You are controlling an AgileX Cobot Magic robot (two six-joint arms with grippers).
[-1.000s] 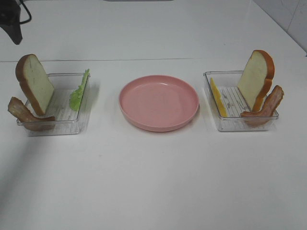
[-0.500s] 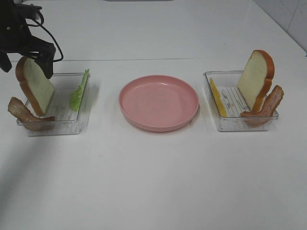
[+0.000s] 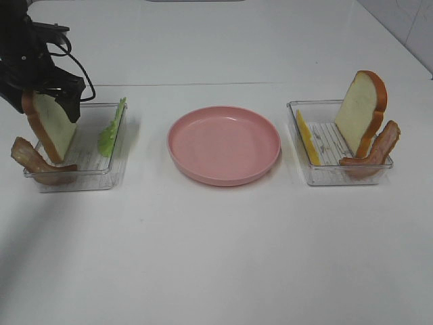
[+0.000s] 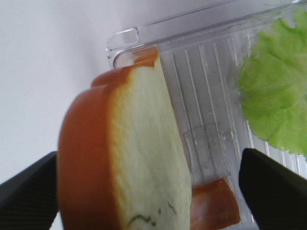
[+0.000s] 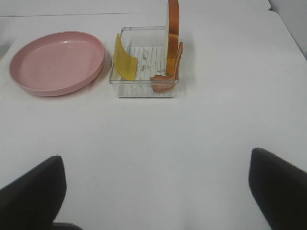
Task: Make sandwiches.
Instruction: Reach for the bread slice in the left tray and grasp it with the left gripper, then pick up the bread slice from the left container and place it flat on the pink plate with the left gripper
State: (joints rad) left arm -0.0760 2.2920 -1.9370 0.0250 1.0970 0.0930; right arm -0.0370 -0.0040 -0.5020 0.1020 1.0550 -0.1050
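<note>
**Left claw [image 4: 151, 188] straddles an upright bread slice [image 4: 144, 143]**

The left claw is wide open with a finger on each side of the toy slice, not yet pinching it. The slice leans upright in the left clear tray [image 4: 206, 86], with bacon [image 4: 216, 207] at its foot and lettuce [image 4: 273, 91] beyond. It looks light, stiff and smooth, so a gentle pinch across its flat faces should hold it. The right claw [image 5: 158, 191] hangs open and empty.
</note>
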